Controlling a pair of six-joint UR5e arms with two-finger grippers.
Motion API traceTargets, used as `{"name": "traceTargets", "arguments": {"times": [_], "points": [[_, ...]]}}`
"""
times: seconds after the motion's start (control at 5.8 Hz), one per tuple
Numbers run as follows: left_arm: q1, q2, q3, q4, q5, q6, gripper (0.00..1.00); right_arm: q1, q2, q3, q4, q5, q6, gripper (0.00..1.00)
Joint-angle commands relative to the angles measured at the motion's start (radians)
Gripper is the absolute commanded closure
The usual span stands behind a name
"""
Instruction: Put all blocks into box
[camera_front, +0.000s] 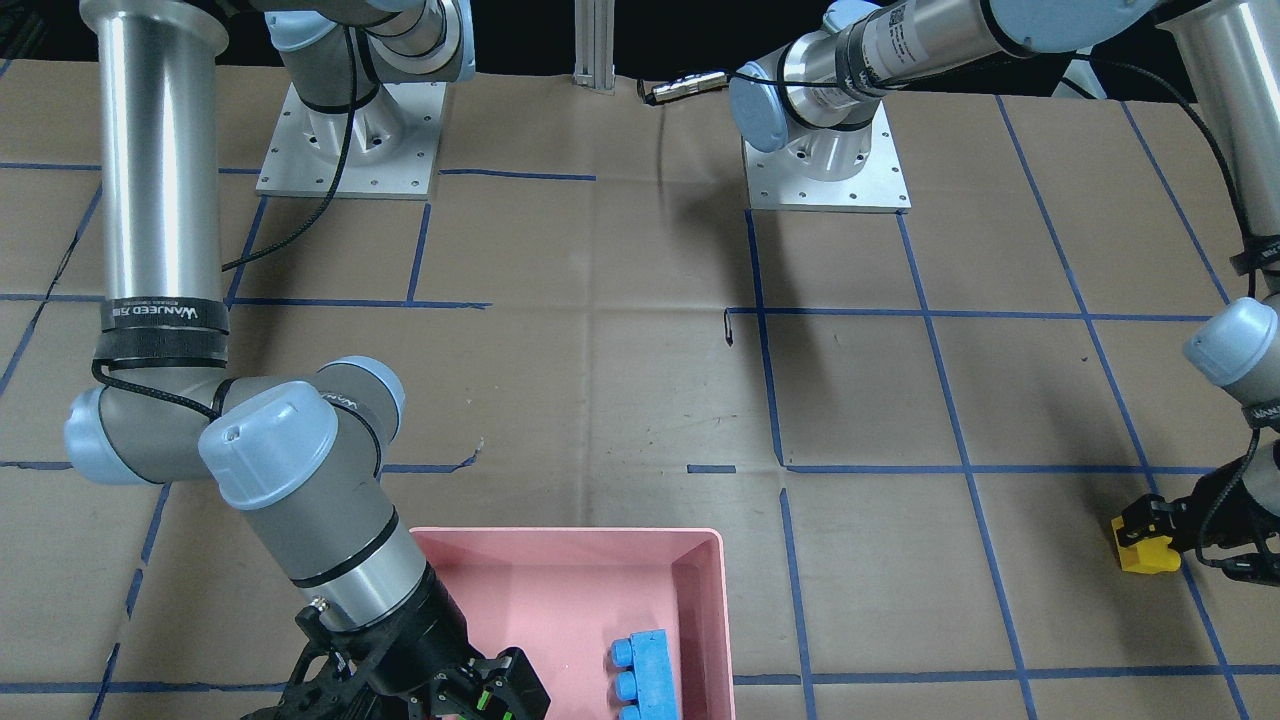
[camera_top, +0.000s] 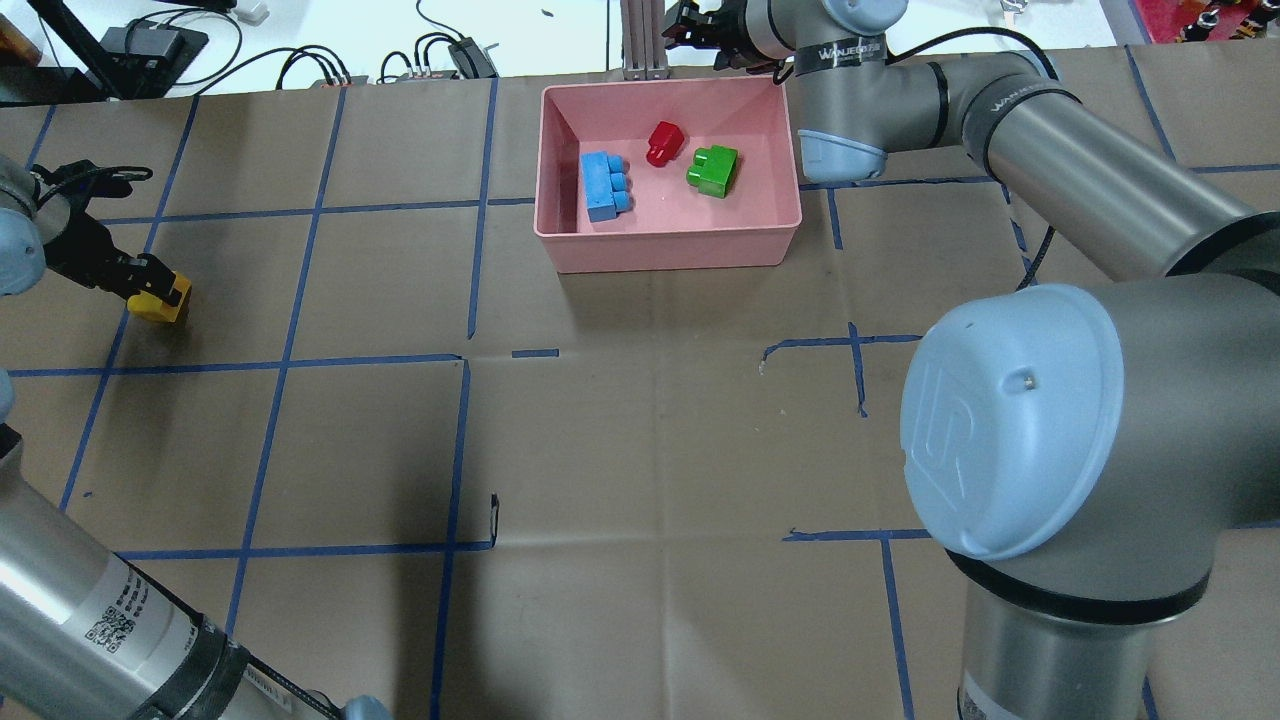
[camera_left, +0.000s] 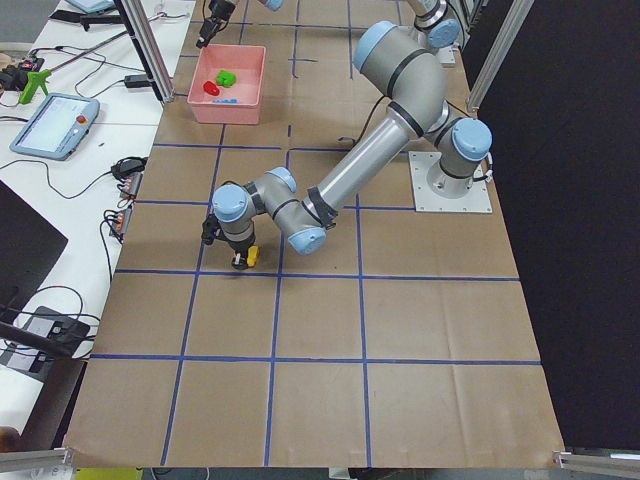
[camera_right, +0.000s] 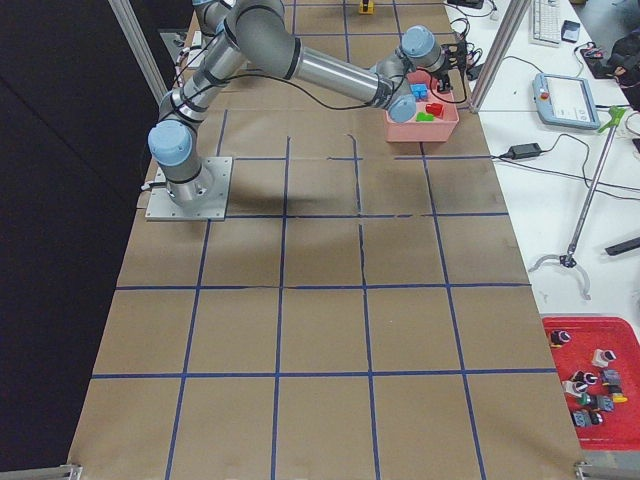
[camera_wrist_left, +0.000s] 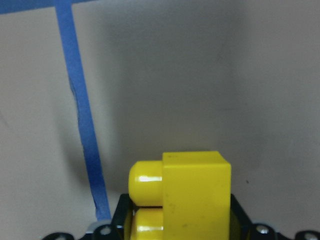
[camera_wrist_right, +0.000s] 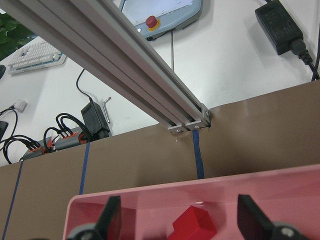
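The pink box (camera_top: 670, 250) stands at the far middle of the table. In it lie the light-blue block (camera_top: 603, 185), the red block (camera_top: 663, 142) and the green block (camera_top: 713, 170). My right gripper (camera_top: 700, 25) hangs open and empty over the box's far rim; the right wrist view shows its fingers (camera_wrist_right: 112, 217) spread above the red block (camera_wrist_right: 192, 225). My left gripper (camera_top: 135, 280) is at the far left, shut on the yellow block (camera_top: 160, 298), low at the table surface. The left wrist view shows this block (camera_wrist_left: 195, 192) between the jaws.
An aluminium post (camera_top: 640, 40) stands just behind the box. Cables and power bricks (camera_top: 440, 55) lie on the white bench beyond the table edge. The two arm bases (camera_front: 825, 150) are bolted at the robot's side. Blue tape lines grid the brown table.
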Motion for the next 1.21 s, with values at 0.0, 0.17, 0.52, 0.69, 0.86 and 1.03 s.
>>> {"name": "traceTargets", "arguments": {"times": [0.0,0.17,0.52,0.69,0.86,1.03], "points": [[-0.046,0.042,0.106,-0.032,-0.003,-0.028,0.69,0.000,-0.008,0.005,0.009,-0.002,-0.007,0.00],[-0.110,0.087,0.231,-0.193,0.003,-0.045,0.69,-0.004,-0.059,0.016,0.118,-0.006,-0.029,0.00],[-0.250,0.089,0.404,-0.375,-0.007,-0.222,0.69,-0.049,-0.292,0.083,0.588,-0.131,-0.268,0.00],[-0.354,0.084,0.408,-0.363,-0.041,-0.489,0.69,-0.046,-0.425,0.135,0.727,-0.260,-0.324,0.00],[-0.485,0.076,0.408,-0.324,-0.043,-0.782,0.69,-0.046,-0.550,0.224,0.744,-0.294,-0.326,0.00],[-0.596,0.078,0.406,-0.313,-0.034,-0.908,0.69,-0.043,-0.729,0.363,0.789,-0.295,-0.326,0.00]]}}
